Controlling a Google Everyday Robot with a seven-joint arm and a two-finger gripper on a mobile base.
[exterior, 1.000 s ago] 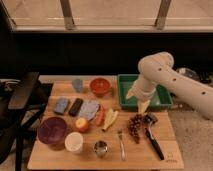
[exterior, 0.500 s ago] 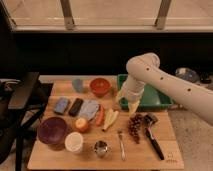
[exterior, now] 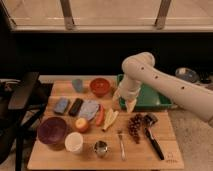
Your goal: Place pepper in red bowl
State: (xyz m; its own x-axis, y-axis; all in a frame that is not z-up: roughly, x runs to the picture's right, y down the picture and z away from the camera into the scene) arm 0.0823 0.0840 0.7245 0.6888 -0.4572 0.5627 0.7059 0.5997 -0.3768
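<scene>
Wooden bench point(exterior: 55, 157), dim room | pepper point(exterior: 100, 116) lies centre frame, below red bowl point(exterior: 100, 86) | hand point(exterior: 128, 103) hovers right of pepper, spread wide, empty, likely readying a grasp

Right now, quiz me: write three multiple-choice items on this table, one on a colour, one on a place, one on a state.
1. The tray is: A blue; B white; C green.
2. The pepper lies: A in the tray; B on the table beside the yellow pieces; C in the white cup.
3. The gripper is: A empty, near the tray's front left corner; B holding the pepper; C pressed on the pepper.
Key: C, its walls are green; B, it rests on wood, not in the red bowl; A, its fingers are open with nothing between them.
</scene>
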